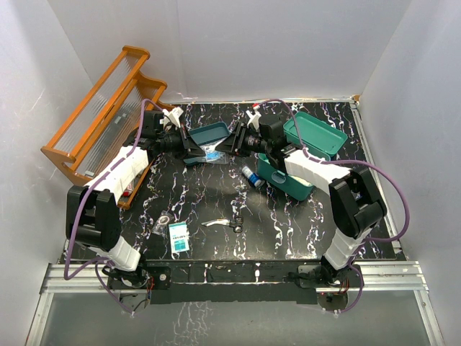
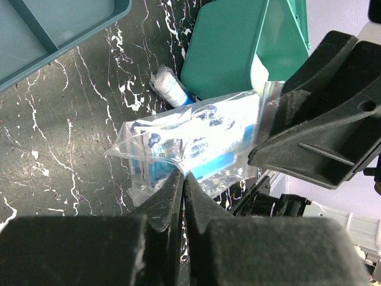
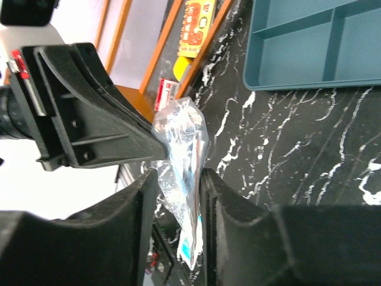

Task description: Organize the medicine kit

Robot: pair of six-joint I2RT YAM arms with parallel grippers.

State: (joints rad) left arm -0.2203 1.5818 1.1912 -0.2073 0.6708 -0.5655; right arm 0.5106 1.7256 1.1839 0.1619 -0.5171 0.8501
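Observation:
The medicine kit (image 1: 289, 180) is a teal box standing open at the right, its lid (image 1: 317, 135) leaning back; it also shows in the left wrist view (image 2: 238, 47). A teal divided tray (image 1: 205, 134) lies at the back centre. My left gripper (image 1: 199, 149) is shut on the edge of a clear plastic bag (image 2: 190, 140) with blue-and-white contents and holds it above the table. My right gripper (image 1: 225, 146) faces it, jaws apart on either side of the bag (image 3: 181, 143). A white bandage roll (image 1: 252, 176) lies beside the kit.
An orange wooden rack (image 1: 101, 115) stands at the back left with small boxes at its foot. A teal-and-white packet (image 1: 178, 236), a metal tool (image 1: 225, 223) and a small ring-shaped item (image 1: 165, 220) lie near the front.

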